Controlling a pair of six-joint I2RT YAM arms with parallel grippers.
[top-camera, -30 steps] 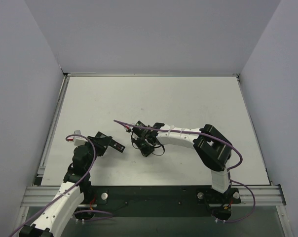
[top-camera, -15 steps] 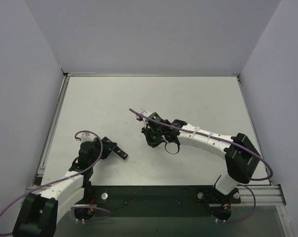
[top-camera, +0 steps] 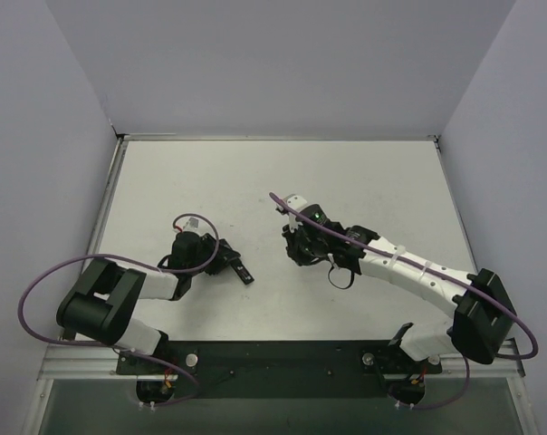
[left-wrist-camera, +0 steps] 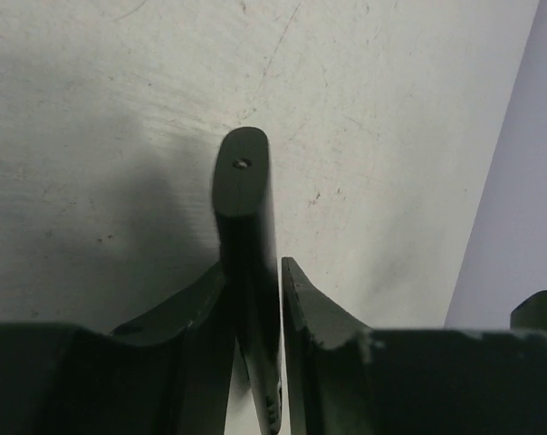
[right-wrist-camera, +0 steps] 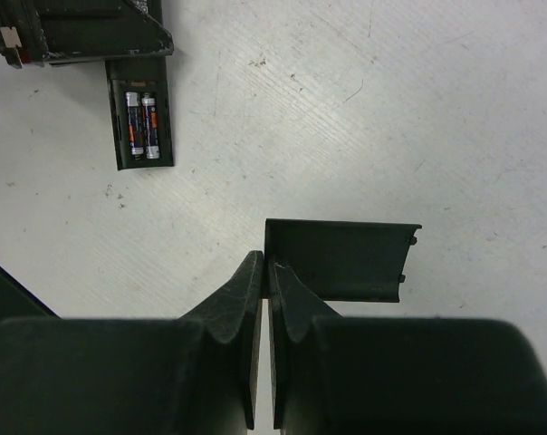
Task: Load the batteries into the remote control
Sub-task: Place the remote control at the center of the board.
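Note:
My left gripper (top-camera: 226,264) is partly open around the slim black remote control (top-camera: 243,271), low over the table left of centre. In the left wrist view the remote (left-wrist-camera: 244,208) stands edge-on between the fingers of the left gripper (left-wrist-camera: 254,270). In the right wrist view the remote (right-wrist-camera: 143,125) shows its open compartment with two batteries (right-wrist-camera: 139,123) lying side by side in it. My right gripper (top-camera: 297,250) is shut on the edge of the short black cover piece (right-wrist-camera: 340,261), to the right of the remote; the right gripper also shows in its own view (right-wrist-camera: 266,264).
The white table (top-camera: 346,181) is walled by grey panels at the back and both sides. A purple cable loops over each arm. The metal rail with the arm bases (top-camera: 283,358) runs along the near edge.
Both grippers have moved to the right over the table, the left one with the remote and the right one with the cover. The left arm now is sharply bent at the elbow.

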